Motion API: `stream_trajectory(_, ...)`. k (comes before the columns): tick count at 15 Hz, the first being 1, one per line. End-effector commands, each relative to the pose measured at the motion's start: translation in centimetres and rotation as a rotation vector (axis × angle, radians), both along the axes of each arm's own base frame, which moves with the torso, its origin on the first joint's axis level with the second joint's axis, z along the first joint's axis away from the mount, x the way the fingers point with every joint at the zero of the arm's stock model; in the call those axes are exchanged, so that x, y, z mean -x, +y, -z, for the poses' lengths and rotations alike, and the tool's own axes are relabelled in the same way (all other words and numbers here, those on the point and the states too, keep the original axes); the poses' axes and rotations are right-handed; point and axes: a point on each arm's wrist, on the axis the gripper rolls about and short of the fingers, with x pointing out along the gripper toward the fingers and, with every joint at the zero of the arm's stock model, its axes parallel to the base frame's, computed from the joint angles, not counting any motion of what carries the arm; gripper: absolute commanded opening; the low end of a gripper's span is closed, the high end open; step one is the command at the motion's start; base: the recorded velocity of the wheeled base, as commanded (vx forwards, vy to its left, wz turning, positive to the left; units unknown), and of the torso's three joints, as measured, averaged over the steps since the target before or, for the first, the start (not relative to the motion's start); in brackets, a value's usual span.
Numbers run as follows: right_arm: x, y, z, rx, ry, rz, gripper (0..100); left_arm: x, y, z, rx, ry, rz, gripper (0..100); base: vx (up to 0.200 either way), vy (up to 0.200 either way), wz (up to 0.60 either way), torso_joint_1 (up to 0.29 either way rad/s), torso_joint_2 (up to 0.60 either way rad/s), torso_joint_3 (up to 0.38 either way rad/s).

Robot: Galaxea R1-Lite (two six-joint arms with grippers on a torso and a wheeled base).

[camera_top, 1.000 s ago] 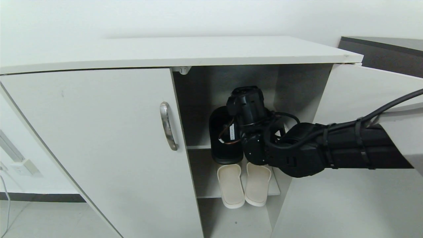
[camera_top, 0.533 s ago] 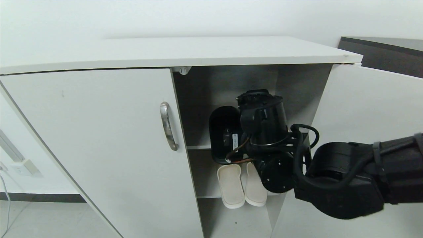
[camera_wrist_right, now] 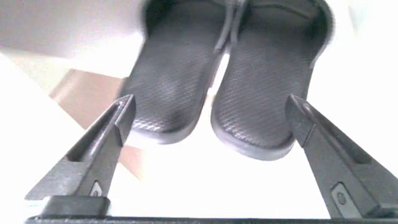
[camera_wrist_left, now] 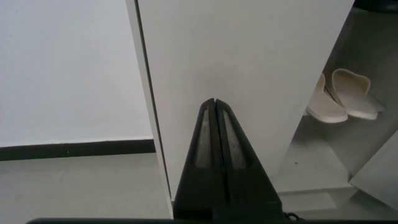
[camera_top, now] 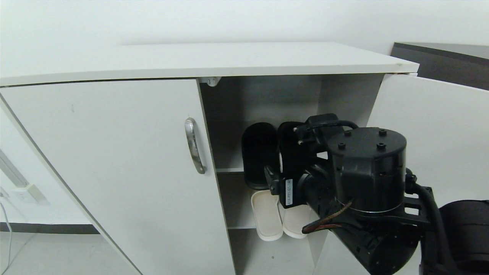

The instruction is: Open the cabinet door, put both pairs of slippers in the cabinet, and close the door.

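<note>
Your head camera looks forward and down at the cabinet [camera_top: 214, 57] front from a little way back; your left wrist camera faces the closed door [camera_wrist_left: 249, 74] from close by, sharing the white slippers [camera_wrist_left: 345, 96] with the head view; your right wrist camera looks closely at the black slippers [camera_wrist_right: 174, 81], also shared with the head view.

Blk slippers [camera_wrist_right: 174, 81]: matte blk, fine crosshatch texture on footbeds. Cream slippers [camera_top: 267, 214]: plain off-white. Cabinet [camera_top: 214, 57]: white outside, grey in shade inside. Door handle [camera_top: 194, 145]: brushed silver. Baseboard [camera_top: 46, 228]: blk strip.
</note>
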Motion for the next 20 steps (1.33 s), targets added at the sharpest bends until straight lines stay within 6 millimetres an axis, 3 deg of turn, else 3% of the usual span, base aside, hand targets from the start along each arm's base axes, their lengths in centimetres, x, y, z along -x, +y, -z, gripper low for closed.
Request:
stream_trajectory(1,0.3,-0.4,-0.5,-0.011,-0.007,-0.002,0,0.0,0.0,0.0,0.0,0.0,0.0,0,0.0,0.0,0.0,0.0,0.0,0.0)
stream_trajectory(11,0.1,-0.1,0.5,0.018,0.008,0.0,0,0.0,0.0,0.0,0.001,-0.001,0.0,0,0.0,0.0,0.0,0.0,0.0,0.0)
stream_trajectory(20,0.1,0.0,0.8,0.027,0.011,-0.001,0,0.0,0.0,0.0,0.001,0.0,0.0,0,-0.2,0.0,0.0,0.005,0.0,0.004)
